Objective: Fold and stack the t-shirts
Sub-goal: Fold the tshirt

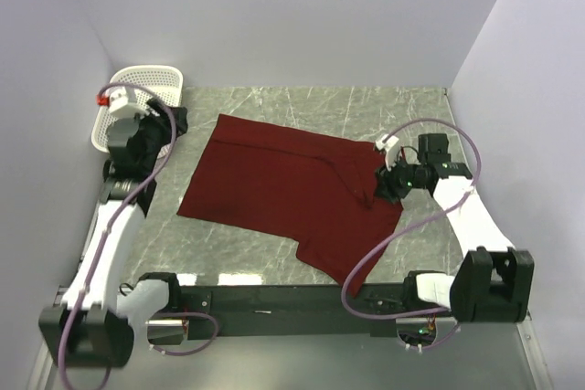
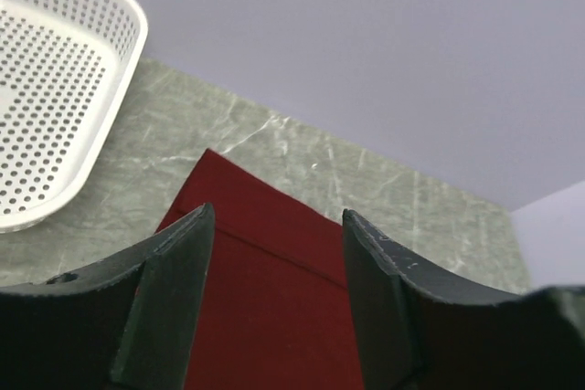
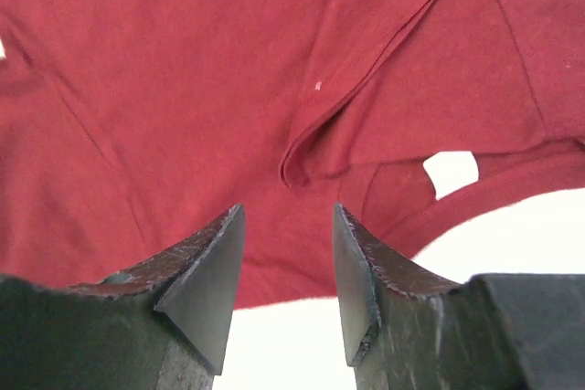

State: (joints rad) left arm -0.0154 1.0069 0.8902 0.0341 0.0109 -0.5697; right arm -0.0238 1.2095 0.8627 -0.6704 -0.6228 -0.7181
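Jaws spread on both: plain maroon cotton t-shirt ahead of left pincer, its fold under right pincer.

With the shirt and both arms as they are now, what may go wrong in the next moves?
1. The right pincer hangs open over a bunched fold of the shirt; it may catch several layers, so the fold comes out crooked.
2. The left pincer, also open, is close to the white basket; a wide swing might knock it.
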